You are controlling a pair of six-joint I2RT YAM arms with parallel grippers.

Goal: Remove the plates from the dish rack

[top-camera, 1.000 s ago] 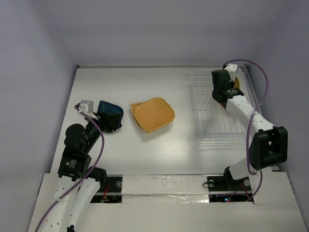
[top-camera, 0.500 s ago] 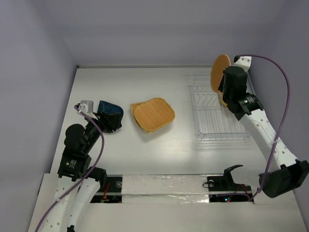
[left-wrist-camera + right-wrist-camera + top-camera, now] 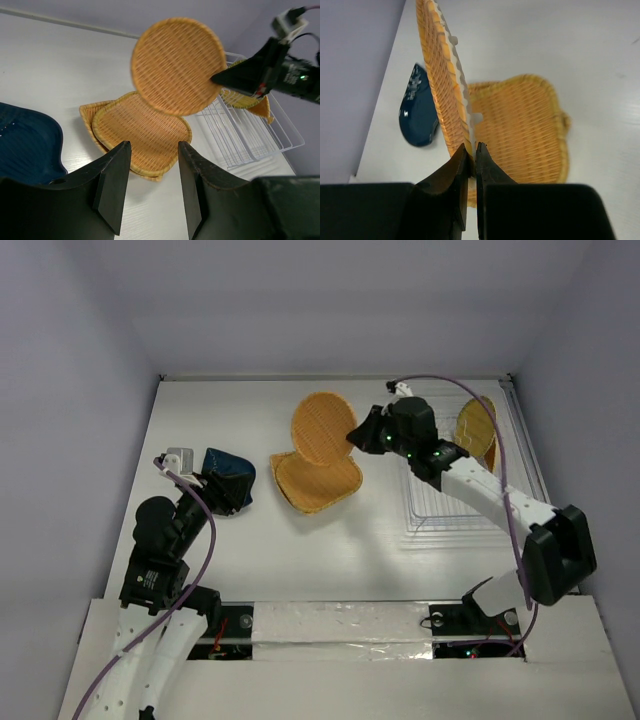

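Note:
My right gripper [image 3: 354, 437] is shut on the rim of the smaller round woven plate [image 3: 322, 427], holding it on edge in the air above the table's middle. In the right wrist view the fingertips [image 3: 472, 150] pinch that plate [image 3: 440, 75]. Below it the large rounded-square plate [image 3: 318, 485] lies on top of another similar plate. The dark blue dish [image 3: 228, 480] lies to its left, beside my open, empty left gripper [image 3: 152, 185]. The white wire dish rack [image 3: 440, 505] stands at the right, with a leaf-shaped plate [image 3: 476, 433] upright in its far end.
Lilac walls close the table [image 3: 240, 550] on the left, back and right. A purple cable [image 3: 500, 440] loops over the rack from my right arm. A taped strip [image 3: 340, 620] runs along the near edge between the arm bases.
My right arm lifted the round plate out of the rack and swung it left, so it now hangs over the square plate. The left arm has not moved.

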